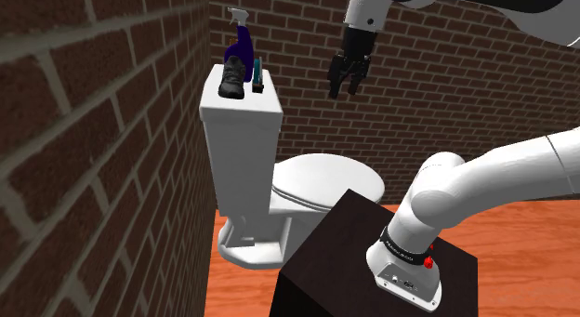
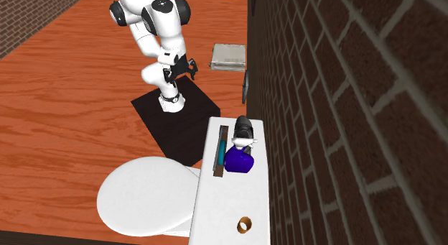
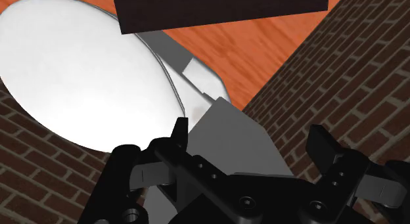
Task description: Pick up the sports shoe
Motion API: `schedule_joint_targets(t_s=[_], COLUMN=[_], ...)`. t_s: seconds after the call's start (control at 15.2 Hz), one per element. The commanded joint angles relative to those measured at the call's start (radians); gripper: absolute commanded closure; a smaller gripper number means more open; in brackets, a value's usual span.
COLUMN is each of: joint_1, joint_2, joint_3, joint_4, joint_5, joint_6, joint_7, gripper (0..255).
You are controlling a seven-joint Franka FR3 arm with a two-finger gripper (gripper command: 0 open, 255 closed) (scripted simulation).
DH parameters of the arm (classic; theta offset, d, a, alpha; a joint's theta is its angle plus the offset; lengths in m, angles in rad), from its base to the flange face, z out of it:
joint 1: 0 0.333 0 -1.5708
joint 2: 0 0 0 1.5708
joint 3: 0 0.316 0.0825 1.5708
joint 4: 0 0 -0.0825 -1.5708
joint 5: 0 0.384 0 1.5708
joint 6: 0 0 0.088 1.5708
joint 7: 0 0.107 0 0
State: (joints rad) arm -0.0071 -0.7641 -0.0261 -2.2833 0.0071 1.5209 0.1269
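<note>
**Now: gripper (image 1: 347, 78) spread in mid-air, shoe (image 1: 232, 79) on the toilet tank (image 1: 243, 138)**

At the end of the white arm (image 1: 483, 176) the gripper hangs in the air, pointing down. Its two black fingers (image 3: 181, 134) stand apart and clasp nothing. In the wrist view a grey corner of the toilet tank shows in the gap between them, untouched. Past that corner lie the white oval toilet lid (image 3: 85, 71), a strip of orange wood-grain floor (image 3: 256, 58) and the dark stand (image 3: 217, 9).

In the shoulder view the gripper is off to the right of the tank, about level with its top and above the closed toilet lid. It is well apart from the shoe.

The shoe is dark grey with a paler sole. It sits on its sole on top of the tank, at the end nearer the robot. Just behind it stands a purple-blue spray bottle (image 1: 241, 41) with a white trigger head. Whether the two touch I cannot tell. A teal strip (image 1: 257, 75) lies along the tank top beside them, on the side toward the bowl.

In the second exterior view a small brown ring (image 2: 245, 224) rests on the far end of the same tank top, well away from the shoe.

A brick wall (image 1: 84, 148) runs close beside the tank, and another stands behind it. On the floor by the wall, beyond the stand in the second exterior view, lies a flat grey box (image 2: 228, 57).
</note>
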Motion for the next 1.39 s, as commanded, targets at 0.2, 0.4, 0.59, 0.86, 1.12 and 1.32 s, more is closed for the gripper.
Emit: schedule_joint_targets(t_s=[0.2,0.4,0.59,0.86,1.12,1.32], joint_1=[-0.01,-0.022,-0.038,-0.065,-0.093,-0.111], joint_2=[0.064,0.137,0.219,0.337,0.464,0.563], joint_3=[0.049,0.096,0.141,0.198,0.249,0.281], joint_4=[0.011,0.037,0.077,0.152,0.251,0.342], joint_5=[0.022,0.032,0.029,0.005,-0.046,-0.102], joint_6=[0.096,0.188,0.271,0.366,0.439,0.476], joint_7=[0.095,0.189,0.284,0.414,0.55,0.656], gripper=[0,0,0,0,0,0])
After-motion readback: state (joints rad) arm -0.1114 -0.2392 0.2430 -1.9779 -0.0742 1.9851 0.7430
